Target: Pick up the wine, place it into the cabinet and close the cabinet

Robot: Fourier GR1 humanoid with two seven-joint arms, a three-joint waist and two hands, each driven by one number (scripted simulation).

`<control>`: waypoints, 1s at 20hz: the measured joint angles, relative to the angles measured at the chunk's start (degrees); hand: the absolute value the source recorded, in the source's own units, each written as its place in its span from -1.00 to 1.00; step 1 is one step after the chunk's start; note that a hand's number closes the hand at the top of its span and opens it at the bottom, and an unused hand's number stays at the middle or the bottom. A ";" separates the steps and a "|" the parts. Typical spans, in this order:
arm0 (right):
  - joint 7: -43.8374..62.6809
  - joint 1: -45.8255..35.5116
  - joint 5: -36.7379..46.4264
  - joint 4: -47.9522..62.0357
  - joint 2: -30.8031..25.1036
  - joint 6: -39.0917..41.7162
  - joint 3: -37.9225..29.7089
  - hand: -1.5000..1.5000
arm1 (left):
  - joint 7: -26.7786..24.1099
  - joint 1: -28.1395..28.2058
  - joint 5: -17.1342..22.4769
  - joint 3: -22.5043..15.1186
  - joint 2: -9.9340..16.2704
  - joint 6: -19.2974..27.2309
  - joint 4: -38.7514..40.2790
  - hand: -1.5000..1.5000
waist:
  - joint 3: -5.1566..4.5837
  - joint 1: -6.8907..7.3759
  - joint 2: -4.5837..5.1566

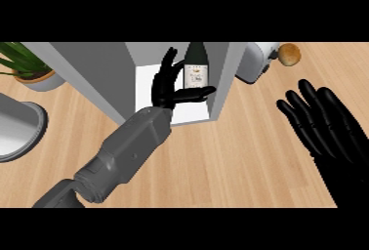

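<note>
The wine bottle (195,72), dark with a pale label, stands inside the open grey cabinet (228,73) on its white floor, at the top middle of the head view. My left hand (167,87) has reached into the cabinet just left of the bottle. Its fingers point straight up alongside the bottle and its thumb sticks out to the right across the bottle's lower part. The hand is open, not curled round the bottle. My right hand (324,124) rests open at the right edge, fingers up, away from the cabinet. The bottle's base is hidden behind the thumb.
A broad grey cabinet panel (93,73) slants left of the opening. A potted plant (32,73) stands at the far left, a round grey vessel (16,129) below it. A white appliance (256,61) and a brown loaf (290,53) sit right of the cabinet.
</note>
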 measured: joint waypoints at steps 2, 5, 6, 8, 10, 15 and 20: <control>-0.16 -0.53 0.21 0.67 0.02 -0.09 -0.15 -1.00 | -0.54 -0.68 -0.41 -1.19 -0.01 -0.36 -0.38 -1.00 | 0.00 0.19 0.03; -0.29 -0.31 0.48 0.68 -0.01 -0.22 -0.35 -1.00 | -1.58 -1.08 -0.37 -2.23 -0.07 -0.42 -0.79 -1.00 | 0.02 0.81 -0.12; -0.60 0.23 0.73 0.57 0.00 -0.04 -0.07 -1.00 | -2.30 -0.67 -0.22 -2.55 -0.05 -0.63 -1.15 -1.00 | 0.02 0.89 -0.15; -0.80 0.91 0.78 0.39 -0.02 0.01 -0.14 -1.00 | -3.65 -0.56 0.20 -2.85 -0.04 -0.62 -1.71 -1.00 | 0.02 1.16 -0.23; -0.47 1.63 0.26 -0.36 -0.10 0.10 -0.14 -1.00 | -4.46 -0.54 0.62 -3.37 0.00 -0.48 -2.26 -1.00 | 0.03 1.21 -0.29; 0.55 1.15 0.27 -0.66 -0.09 -0.36 0.04 -1.00 | -6.36 0.23 2.15 -4.59 -0.14 -0.54 -4.26 -1.00 | 0.04 2.01 -0.44; 0.90 0.97 0.77 -0.28 -0.07 -1.04 -0.31 -1.00 | -6.66 1.97 3.74 -6.31 -0.25 -2.99 -6.70 -1.00 | 0.04 3.21 -0.80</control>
